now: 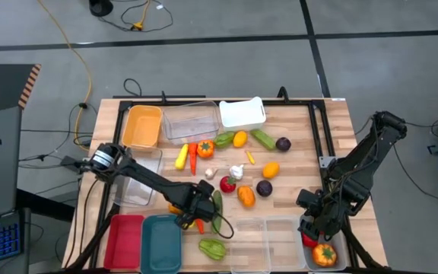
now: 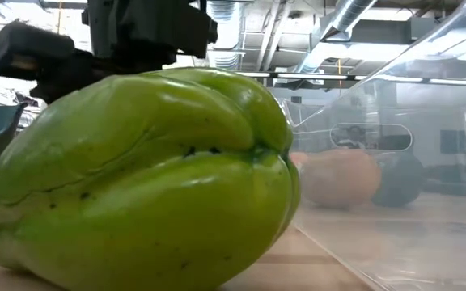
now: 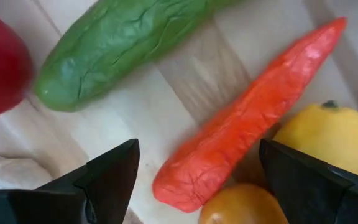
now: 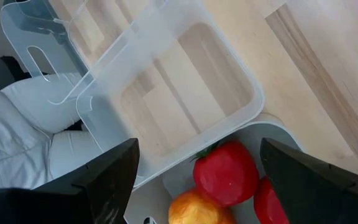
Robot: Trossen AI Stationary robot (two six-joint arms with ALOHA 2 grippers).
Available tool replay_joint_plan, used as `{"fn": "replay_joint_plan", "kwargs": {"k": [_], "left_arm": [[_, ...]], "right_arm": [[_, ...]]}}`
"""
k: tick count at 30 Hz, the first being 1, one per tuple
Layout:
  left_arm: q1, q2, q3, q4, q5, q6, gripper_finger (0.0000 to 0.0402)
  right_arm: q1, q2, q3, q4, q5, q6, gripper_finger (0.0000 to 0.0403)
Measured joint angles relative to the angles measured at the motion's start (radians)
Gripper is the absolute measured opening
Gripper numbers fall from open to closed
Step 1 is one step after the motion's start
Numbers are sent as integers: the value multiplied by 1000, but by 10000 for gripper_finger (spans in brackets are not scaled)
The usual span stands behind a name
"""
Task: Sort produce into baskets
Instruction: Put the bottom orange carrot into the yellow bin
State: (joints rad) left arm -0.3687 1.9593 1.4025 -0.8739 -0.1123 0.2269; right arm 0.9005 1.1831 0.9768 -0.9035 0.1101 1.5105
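The left pincer [image 3: 194, 180] hangs low over the table [image 1: 295, 164], left of the middle in the high view. Its fingers are apart around a red carrot [image 3: 241, 121], not squeezing it. A cucumber [image 3: 123, 46] and a lemon [image 3: 328, 134] lie close by. The right pincer [image 4: 197, 180] is open at lower right over a bin [image 4: 272, 134] with red and orange fruit.

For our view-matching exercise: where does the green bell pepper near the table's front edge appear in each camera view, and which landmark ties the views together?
High view: green bell pepper at the front edge, between the teal bin and a clear bin.
Low view: fills the left and middle.
Left wrist view: not in it.
Right wrist view: not in it.
Shared landmark: that clear bin, beside the pepper in the high and low views.
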Motion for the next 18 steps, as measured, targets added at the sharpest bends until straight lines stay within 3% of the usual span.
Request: {"fn": "replay_joint_plan", "kwargs": {"k": [10,18], "left_arm": [[1,54,2,0,-32,47,314],[2,59,0,-4,-49,49,225]], "right_arm": [[0,0,0,5,0,0,361],[0,0,0,11,0,0,361]]}}
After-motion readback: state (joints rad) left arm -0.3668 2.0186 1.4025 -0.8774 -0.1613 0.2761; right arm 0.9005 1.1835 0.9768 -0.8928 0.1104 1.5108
